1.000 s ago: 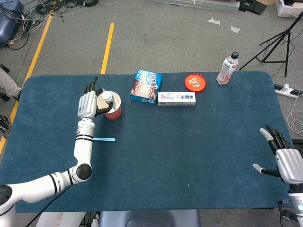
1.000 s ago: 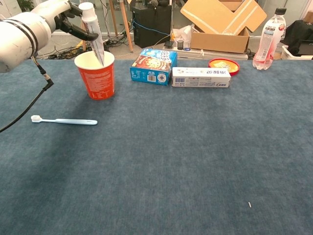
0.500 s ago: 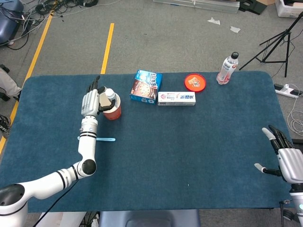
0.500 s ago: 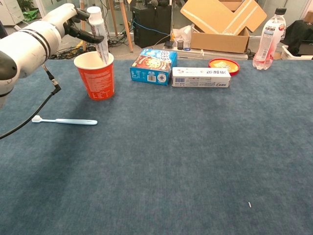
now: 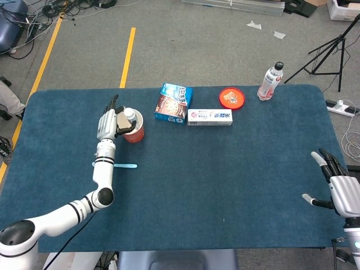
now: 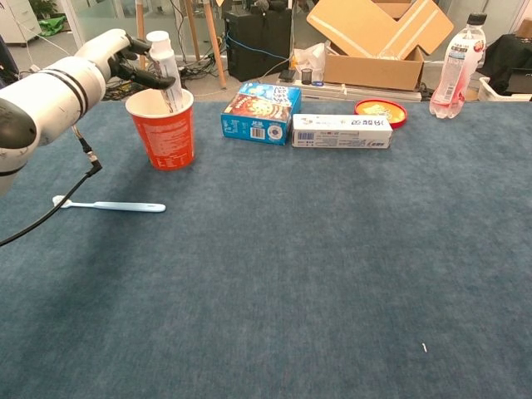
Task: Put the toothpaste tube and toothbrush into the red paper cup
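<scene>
The left hand [image 6: 125, 58] grips the toothpaste tube [image 6: 165, 73] just under its white cap, the tube's lower end inside the red paper cup [image 6: 163, 126]. The tube looks light and soft-walled, best held near its stiffer cap end. The slim toothbrush [image 6: 108, 205] lies flat on the table at seven o'clock from the cup. The right hand [image 5: 339, 188] rests with fingers apart, holding nothing

Surface finishes
Desk [image 6: 332, 274]: matt blue cloth (felt-like nap). Red paper cup [image 6: 162, 129]: smooth, matt. Toothbrush [image 6: 108, 204]: glossy plastic.
</scene>
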{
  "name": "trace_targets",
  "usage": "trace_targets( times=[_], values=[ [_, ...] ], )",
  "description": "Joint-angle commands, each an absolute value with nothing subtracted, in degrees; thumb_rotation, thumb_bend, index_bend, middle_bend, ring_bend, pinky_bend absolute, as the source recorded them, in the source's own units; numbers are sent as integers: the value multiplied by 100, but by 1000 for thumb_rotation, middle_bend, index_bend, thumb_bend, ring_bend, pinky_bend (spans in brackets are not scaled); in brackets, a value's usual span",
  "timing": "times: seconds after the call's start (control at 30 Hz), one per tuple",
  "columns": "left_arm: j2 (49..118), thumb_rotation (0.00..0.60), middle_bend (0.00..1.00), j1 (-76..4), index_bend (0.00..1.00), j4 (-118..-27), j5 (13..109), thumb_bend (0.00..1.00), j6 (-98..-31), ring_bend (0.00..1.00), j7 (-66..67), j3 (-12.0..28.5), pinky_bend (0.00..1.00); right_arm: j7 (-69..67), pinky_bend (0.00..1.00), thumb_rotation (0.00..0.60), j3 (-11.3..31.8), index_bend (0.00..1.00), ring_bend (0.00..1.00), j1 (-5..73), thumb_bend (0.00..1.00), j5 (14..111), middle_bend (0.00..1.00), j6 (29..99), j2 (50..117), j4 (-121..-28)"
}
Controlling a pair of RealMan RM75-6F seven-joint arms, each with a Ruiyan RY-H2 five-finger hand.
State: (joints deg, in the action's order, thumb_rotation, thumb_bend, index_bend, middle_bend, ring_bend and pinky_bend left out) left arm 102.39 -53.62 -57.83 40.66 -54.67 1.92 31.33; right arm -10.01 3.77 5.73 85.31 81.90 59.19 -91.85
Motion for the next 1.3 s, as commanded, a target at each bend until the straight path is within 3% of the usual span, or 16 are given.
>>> trace_targets(
  times=[0.03, 0.77, 1.07, 1.3],
  values=[
    [10292, 600, 0, -5342, 660, -5703, 4059, 382, -5409, 0, 125, 3125, 0, -1002, 235, 600, 375, 0, 0, 572, 0, 8533, 0, 8189, 5917, -9188],
    [10490, 600, 0, -5302, 618, -5219, 4086, 382, -4958, 0, -144, 3127, 0, -1032, 235, 600, 385, 0, 0, 569, 0, 8521, 0, 8184, 5903, -9180],
    [10356, 600, 0, -5239, 430, -5297, 4028, 382, -4795, 0, -67, 3099, 0, -1021, 235, 600, 380, 0, 0, 576, 0, 8520, 0, 8164, 5908, -9182],
    [10289, 600, 0, -5246, 381, -5324, 3848, 382, -4714, 0, 76, 3125, 0, -1010, 235, 600, 380, 0, 0, 580, 0, 8519, 0, 8156, 5911, -9184]
  ],
)
